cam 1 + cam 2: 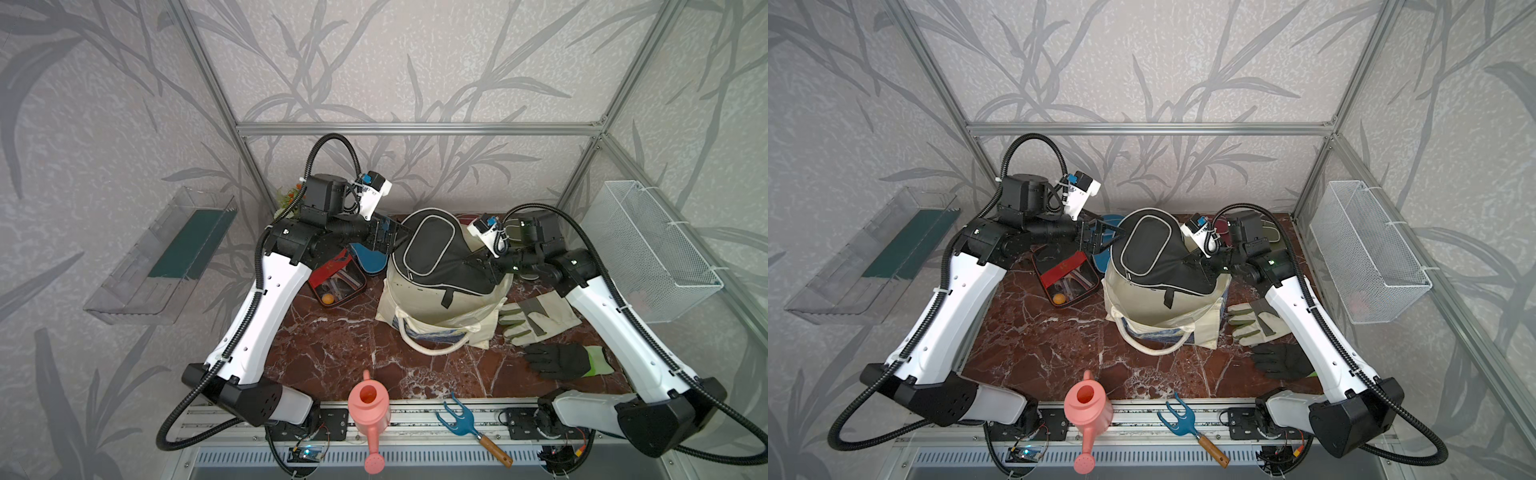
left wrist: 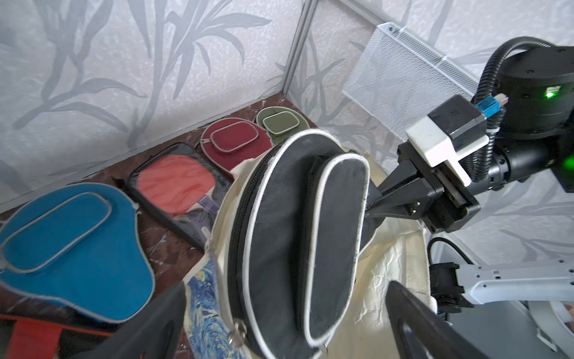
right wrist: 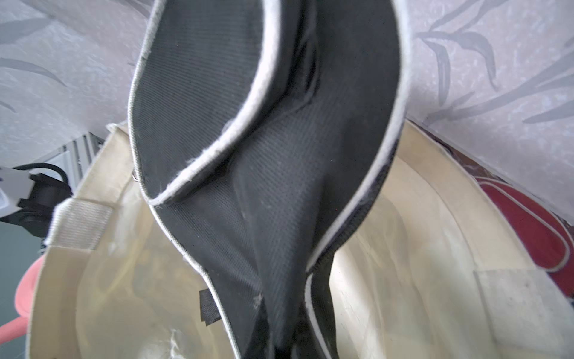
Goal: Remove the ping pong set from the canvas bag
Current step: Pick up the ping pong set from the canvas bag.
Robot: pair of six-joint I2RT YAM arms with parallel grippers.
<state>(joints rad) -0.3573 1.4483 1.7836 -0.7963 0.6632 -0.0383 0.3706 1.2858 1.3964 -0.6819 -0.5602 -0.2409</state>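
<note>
A black paddle cover [image 1: 432,253] [image 2: 295,217] hangs tilted over the mouth of the cream canvas bag [image 1: 419,307] [image 3: 388,279]. My right gripper [image 1: 484,266] [image 2: 372,199] is shut on its narrow handle end. My left gripper [image 1: 395,237] [image 2: 287,286] stands wide open around the cover's round end, fingers apart from it. Behind the bag lie the blue cover [image 2: 71,248], a red-faced paddle [image 2: 174,183], the maroon cover [image 2: 233,143] and the olive cover [image 2: 279,119]. The black-and-red case [image 1: 336,278] lies left of the bag.
Gardening gloves [image 1: 536,318] and a black glove [image 1: 557,359] lie right of the bag. A pink watering can [image 1: 368,405] and a blue hand fork [image 1: 457,417] sit at the front edge. A wire basket [image 1: 656,249] hangs right, a clear tray [image 1: 162,257] left.
</note>
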